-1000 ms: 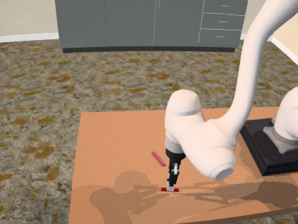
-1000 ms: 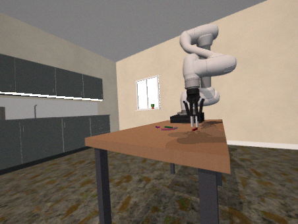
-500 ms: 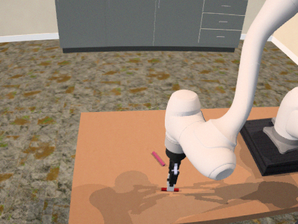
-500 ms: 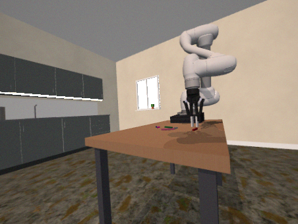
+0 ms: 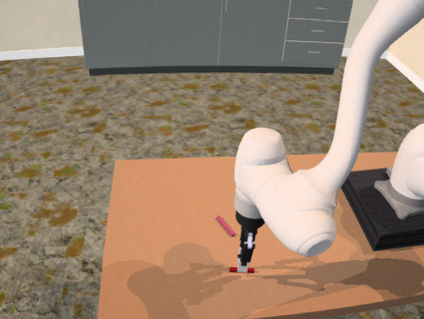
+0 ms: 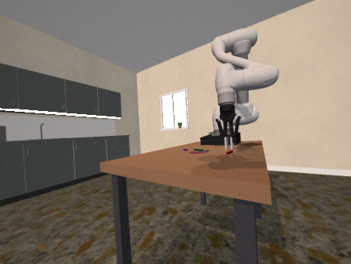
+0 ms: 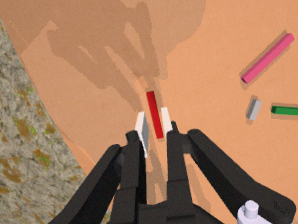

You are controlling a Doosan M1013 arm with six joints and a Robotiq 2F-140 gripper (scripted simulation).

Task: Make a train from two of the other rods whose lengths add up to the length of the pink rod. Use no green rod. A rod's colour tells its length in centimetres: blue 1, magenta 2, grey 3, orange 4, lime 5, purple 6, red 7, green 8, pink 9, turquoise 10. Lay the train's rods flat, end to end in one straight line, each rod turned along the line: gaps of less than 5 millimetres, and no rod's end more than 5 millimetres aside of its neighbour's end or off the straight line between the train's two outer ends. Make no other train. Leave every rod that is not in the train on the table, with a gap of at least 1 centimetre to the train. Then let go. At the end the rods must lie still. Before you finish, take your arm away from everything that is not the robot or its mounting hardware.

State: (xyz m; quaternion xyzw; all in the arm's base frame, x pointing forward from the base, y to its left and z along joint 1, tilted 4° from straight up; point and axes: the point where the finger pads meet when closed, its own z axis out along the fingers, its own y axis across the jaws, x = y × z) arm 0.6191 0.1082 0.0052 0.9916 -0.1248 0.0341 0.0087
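Observation:
My gripper [image 5: 242, 267] [image 6: 229, 148] [image 7: 154, 119] points down, its fingers a little apart. It is open. The red rod [image 5: 233, 269] [image 6: 230, 152] [image 7: 154, 114] lies flat on the table between the fingertips, with slim gaps beside it in the wrist view. The pink rod [image 5: 225, 226] [image 6: 196, 152] [image 7: 267, 58] lies slantwise apart from it. A short grey rod [image 7: 254, 109] [image 6: 206, 151] lies near the pink rod. A small magenta rod [image 6: 186, 150] shows only in the exterior view, with something dark at its end, too small to tell.
The green rod [image 6: 198, 150] [image 7: 286, 110] lies beside the grey rod. The table [image 5: 155, 197] [image 6: 155, 163] has its edge at the left in the wrist view. The arm's black base [image 5: 375, 235] stands at the right in the top view. The arm hides part of the table there.

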